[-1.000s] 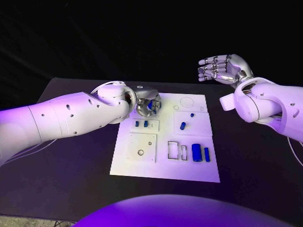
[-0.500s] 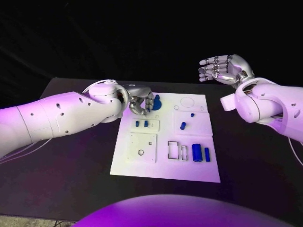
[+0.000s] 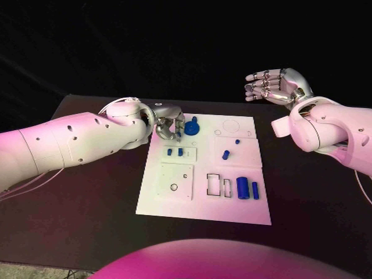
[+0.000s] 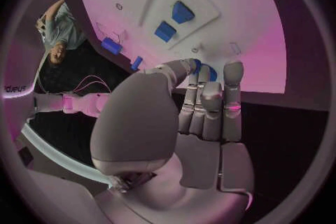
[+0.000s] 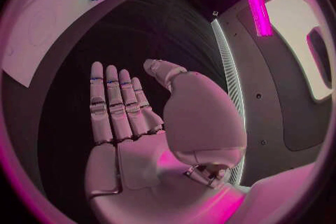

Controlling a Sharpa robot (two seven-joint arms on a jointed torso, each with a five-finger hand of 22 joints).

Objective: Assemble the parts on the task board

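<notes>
left hand (image 3: pixel 171 125) low, fingers curled (contents unclear) | right hand (image 3: pixel 274 84) raised, fingers apart

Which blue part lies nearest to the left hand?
The round blue part at the task board's far end, beside the left hand; the others lie nearer the robot.

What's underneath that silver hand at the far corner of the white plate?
Under the left hand lies the far left corner of the task board. A round blue part lies beside its fingers, apparently free. Whatever sits directly beneath the palm and fingers is covered.
</notes>
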